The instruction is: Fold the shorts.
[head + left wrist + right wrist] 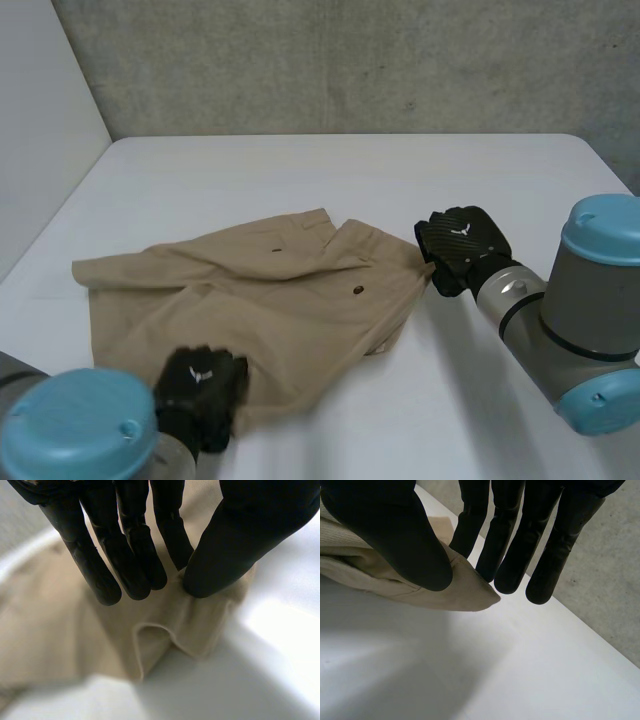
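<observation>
The tan shorts (270,300) lie loosely spread and creased on the white table (350,170), a dark button showing near their middle. My left hand (200,385) is at their near edge. In the left wrist view its thumb (235,545) and straight fingers (135,550) pinch a raised fold of the tan cloth (165,630). My right hand (460,245) is at the shorts' right-hand corner. In the right wrist view its thumb (395,535) presses a pointed corner of cloth (465,587) against the fingers (510,540), lifted slightly off the table.
A grey concrete wall (350,60) stands behind the table, and a pale panel (40,120) runs along its left side. Bare white tabletop (420,400) lies to the right of and behind the shorts. Past my right hand's fingertips, the table's edge (580,622) borders the grey wall.
</observation>
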Controlling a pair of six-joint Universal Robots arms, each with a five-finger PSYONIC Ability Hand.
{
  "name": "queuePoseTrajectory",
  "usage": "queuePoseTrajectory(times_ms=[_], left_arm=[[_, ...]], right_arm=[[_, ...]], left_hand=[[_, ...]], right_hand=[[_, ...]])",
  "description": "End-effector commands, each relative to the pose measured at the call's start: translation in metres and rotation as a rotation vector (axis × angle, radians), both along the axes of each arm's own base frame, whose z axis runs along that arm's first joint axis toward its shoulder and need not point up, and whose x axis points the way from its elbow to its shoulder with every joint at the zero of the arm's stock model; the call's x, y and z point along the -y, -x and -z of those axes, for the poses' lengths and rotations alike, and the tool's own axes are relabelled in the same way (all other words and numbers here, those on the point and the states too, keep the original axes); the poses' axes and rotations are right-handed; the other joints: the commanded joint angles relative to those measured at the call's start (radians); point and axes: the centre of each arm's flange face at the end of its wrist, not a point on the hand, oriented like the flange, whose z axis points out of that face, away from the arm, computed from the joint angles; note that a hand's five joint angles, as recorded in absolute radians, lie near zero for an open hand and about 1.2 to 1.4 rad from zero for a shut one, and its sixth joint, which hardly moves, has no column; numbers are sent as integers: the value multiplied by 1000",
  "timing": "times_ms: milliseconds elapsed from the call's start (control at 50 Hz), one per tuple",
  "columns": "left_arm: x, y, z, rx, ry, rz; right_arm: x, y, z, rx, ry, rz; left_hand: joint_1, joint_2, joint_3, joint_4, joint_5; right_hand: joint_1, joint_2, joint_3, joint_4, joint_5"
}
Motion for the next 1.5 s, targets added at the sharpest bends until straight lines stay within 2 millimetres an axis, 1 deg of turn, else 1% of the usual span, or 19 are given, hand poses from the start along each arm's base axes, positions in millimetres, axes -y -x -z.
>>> queuePoseTrajectory(times_ms=[20, 100, 240, 280, 300, 500, 580, 700, 780, 880, 1020, 1160, 1360, 1380, 1400, 1420, 1440, 1480, 1500], left_arm=[[11, 3, -84, -197, 252, -13], [12, -2, -134, -236, 408, -12], [-9, -23, -233, -318, 683, -25], [-12, -26, -243, -336, 709, -28], [-23, -35, -272, -386, 774, -36], [-51, -59, -350, -520, 934, -59], [-54, -61, -362, -527, 976, -59], [-48, -53, -355, -491, 961, -31], [-18, -28, -314, -381, 836, 14], [32, -4, -251, -233, 660, 25], [140, 17, -159, -118, 482, -20], [216, 42, -132, -144, 567, -41], [304, 66, -143, -218, 882, -38], [304, 66, -143, -218, 882, -38], [305, 68, -141, -219, 887, -24], [307, 73, -134, -226, 899, 13], [307, 74, -130, -226, 903, 21], [308, 75, -127, -230, 916, 27], [309, 75, -124, -236, 936, 22]], right_arm=[[-8, 7, -21, -10, -9, 13], [-13, 10, -45, -1, 30, 12], [-47, 24, -134, 40, 192, -6], [-55, 28, -154, 67, 246, -4], [-63, 31, -173, 90, 300, 0], [-96, 49, -253, 189, 514, 29], [-101, 51, -262, 197, 509, 27], [-95, 54, -262, 172, 488, 45], [-62, 54, -235, 102, 370, 75], [-23, 48, -187, 15, 211, 70], [32, 30, -117, -70, 70, 58], [92, 11, -78, -58, 176, 137], [144, -19, -98, 105, 545, 192], [145, -20, -96, 106, 545, 187], [146, -23, -89, 100, 535, 177], [147, -24, -85, 95, 528, 174], [148, -25, -80, 85, 518, 170], [151, -25, -69, 57, 496, 174], [151, -25, -67, 47, 491, 176]], left_hand=[[273, 203, 211, 206, 250], [273, 203, 211, 206, 250], [273, 203, 211, 206, 250], [273, 203, 211, 206, 250], [273, 203, 211, 206, 250], [273, 203, 211, 206, 250], [273, 203, 211, 206, 250], [273, 203, 211, 206, 250], [273, 203, 211, 206, 250], [273, 203, 211, 206, 250], [273, 203, 211, 206, 250], [273, 203, 211, 206, 250], [273, 203, 211, 206, 250], [273, 203, 211, 206, 250], [273, 203, 211, 206, 250], [-704, -773, -766, -770, -726], [-949, -1018, -1011, -1016, -972], [-796, -865, -858, -863, -819], [-949, -1018, -1011, -1016, -972]], right_hand=[[459, 229, 220, 209, 258], [459, 229, 220, 209, 258], [459, 229, 220, 209, 258], [459, 229, 220, 209, 258], [459, 229, 220, 209, 258], [459, 229, 220, 209, 258], [459, 229, 220, 209, 258], [459, 229, 220, 209, 258], [459, 229, 220, 209, 258], [459, 229, 220, 209, 258], [459, 229, 220, 209, 258], [459, 229, 220, 209, 258], [459, 229, 220, 209, 258], [335, 105, 96, 85, 134], [-562, -792, -800, -811, -762], [-763, -993, -1001, -1012, -963], [-763, -993, -1001, -1012, -963], [-763, -993, -1001, -1012, -963], [-763, -993, -1001, -1012, -963]])
